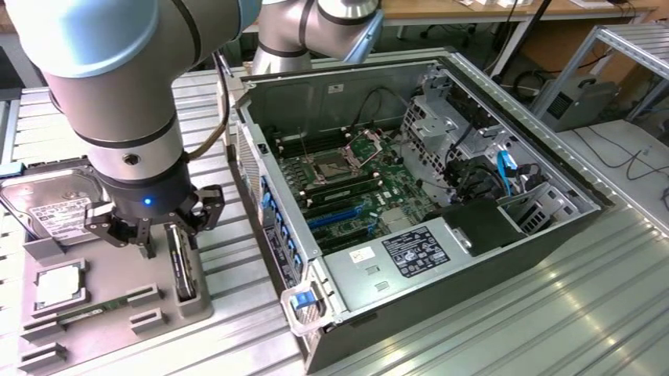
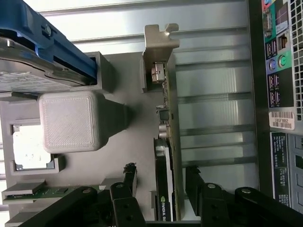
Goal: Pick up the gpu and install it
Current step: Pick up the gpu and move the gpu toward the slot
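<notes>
The gpu [image 1: 185, 265] stands on its long edge in a slot of the grey fixture tray [image 1: 110, 270], which lies on the ribbed metal worktop [image 1: 544, 313] at about 8 o'clock from the open computer case [image 1: 418, 196]. In the exterior view the card's long axis runs nearly from 12 o'clock to 6 o'clock, roughly parallel to the case's near wall. The wrist view shows its silver end bracket [image 2: 161, 42] at the end farthest from the hand, so the bracket end points toward 12 o'clock in the exterior view.

The hand [image 1: 157, 229] hangs over the card. Its jaws are spread wide, one finger [image 2: 127, 187] on each side of the thin board, with a gap showing between each finger and the card. Nothing is gripped.

Also on the tray are a hard drive [image 1: 58, 207] at about 10 o'clock from the gpu, a square processor [image 1: 58, 286] at about 8 o'clock, and a green memory stick [image 1: 94, 311] near 7 o'clock. Inside the case, the motherboard [image 1: 345, 180] lies exposed.
</notes>
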{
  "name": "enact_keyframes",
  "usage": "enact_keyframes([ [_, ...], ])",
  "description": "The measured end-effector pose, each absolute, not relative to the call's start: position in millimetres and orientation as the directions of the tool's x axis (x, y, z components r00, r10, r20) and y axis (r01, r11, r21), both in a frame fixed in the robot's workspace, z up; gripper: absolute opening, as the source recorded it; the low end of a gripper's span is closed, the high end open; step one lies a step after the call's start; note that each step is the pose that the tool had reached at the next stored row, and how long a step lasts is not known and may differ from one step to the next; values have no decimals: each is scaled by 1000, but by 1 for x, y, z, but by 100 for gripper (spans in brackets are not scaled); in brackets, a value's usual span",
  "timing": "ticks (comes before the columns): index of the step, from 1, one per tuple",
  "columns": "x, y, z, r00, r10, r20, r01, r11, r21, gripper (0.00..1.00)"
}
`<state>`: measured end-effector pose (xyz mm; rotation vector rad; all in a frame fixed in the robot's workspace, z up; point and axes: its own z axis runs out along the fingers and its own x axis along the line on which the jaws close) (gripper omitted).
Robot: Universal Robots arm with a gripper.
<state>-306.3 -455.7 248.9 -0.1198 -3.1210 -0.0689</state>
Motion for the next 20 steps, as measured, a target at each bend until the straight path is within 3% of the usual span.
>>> enact_keyframes([
  [20,-306,-452,240,-997,76,21,77,996,45,54],
])
